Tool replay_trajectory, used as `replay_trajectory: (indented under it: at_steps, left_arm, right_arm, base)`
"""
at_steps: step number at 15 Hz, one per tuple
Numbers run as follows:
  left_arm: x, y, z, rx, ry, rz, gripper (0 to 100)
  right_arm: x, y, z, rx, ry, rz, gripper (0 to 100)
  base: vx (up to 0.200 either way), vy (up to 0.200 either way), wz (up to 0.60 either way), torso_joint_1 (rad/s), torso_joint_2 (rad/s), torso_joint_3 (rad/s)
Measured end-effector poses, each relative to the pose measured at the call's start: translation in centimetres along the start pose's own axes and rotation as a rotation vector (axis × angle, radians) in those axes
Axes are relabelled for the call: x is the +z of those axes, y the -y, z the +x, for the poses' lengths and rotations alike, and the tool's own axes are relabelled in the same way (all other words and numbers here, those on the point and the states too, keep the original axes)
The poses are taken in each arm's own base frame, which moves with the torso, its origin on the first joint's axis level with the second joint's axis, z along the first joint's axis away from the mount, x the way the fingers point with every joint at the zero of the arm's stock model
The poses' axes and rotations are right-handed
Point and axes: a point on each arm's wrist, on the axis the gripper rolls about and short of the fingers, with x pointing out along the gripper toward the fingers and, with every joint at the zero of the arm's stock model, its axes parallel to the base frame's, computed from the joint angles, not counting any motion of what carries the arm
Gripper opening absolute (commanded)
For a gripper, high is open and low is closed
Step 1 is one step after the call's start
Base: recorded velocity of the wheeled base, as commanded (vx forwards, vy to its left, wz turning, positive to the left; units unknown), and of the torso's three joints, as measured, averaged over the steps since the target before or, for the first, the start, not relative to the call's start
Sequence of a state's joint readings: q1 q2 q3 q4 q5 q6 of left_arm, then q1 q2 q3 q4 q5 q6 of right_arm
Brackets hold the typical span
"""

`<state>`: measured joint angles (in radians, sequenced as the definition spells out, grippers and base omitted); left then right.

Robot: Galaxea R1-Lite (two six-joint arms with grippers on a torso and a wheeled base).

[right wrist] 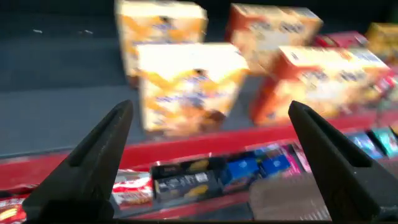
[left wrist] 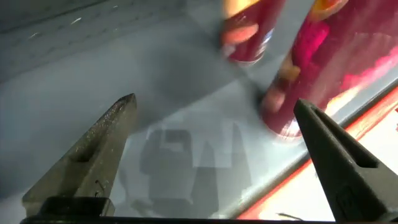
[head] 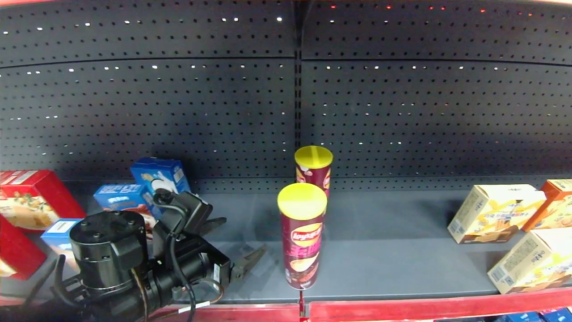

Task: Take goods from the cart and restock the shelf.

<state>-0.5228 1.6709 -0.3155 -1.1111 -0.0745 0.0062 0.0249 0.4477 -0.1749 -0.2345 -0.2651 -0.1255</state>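
Grey shelf (head: 393, 250) with a pegboard back (head: 178, 112) and a red edge strip (head: 424, 306) along the front. Far left, red boxes (head: 31, 203) stacked at the end, blue boxes (head: 154, 179) just beside them toward the back. Left gripper (head: 243, 235) low over the shelf floor in front of the blue boxes, jaws spread wide, nothing between them, tips aimed at the cans. In the left wrist view its fingers (left wrist: 93, 155) stand well apart over bare shelf. Centre, front can (head: 302, 237), maroon with a yellow lid, upright near the front edge, close to the gripper tips but not touching. Rear can (head: 313, 172), same kind, upright directly behind it by the pegboard. Right end, yellow boxes (head: 496, 213) lying at angles, orange box (head: 554, 203) behind them at the edge. Right gripper (right wrist: 210, 106) out in front of the edge strip facing the yellow boxes, jaws spread, empty. Small packets (right wrist: 186, 180) on the level below.
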Motion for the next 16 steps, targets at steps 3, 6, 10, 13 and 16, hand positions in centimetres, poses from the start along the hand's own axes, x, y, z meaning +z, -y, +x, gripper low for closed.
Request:
replay_trajectory:
  at_steps: [3,6,10,13,16]
  left_arm:
    - [-0.1,0.0,0.5,-0.004,-0.006,0.002,100]
    - [-0.1,0.0,0.7,-0.003,-0.010,0.001,100]
    - [-0.6,-0.2,0.5,0.004,-0.027,-0.003,100]
    - [-1.4,-0.8,-0.2,0.026,-0.053,-0.008,100]
    - [-1.9,-0.8,-1.0,0.030,-0.042,-0.008,100]
  right_arm:
    - [0.0,0.0,-0.1,0.025,0.009,0.006,100]
    - [0.3,0.0,-0.1,0.034,0.018,0.010,100]
    - [0.3,0.0,0.0,0.038,0.017,0.010,100]
    - [0.3,0.0,0.0,0.038,0.018,0.011,100]
    - [0.3,0.0,-0.1,0.038,0.019,0.011,100]
  base:
    - [0.000,0.000,0.00,0.000,0.00,0.000]
    - [0.000,0.000,0.00,0.000,0.00,0.000]
    - [0.000,0.000,0.00,0.000,0.00,0.000]
    - [0.000,0.000,0.00,0.000,0.00,0.000]
    - [0.000,0.000,0.00,0.000,0.00,0.000]
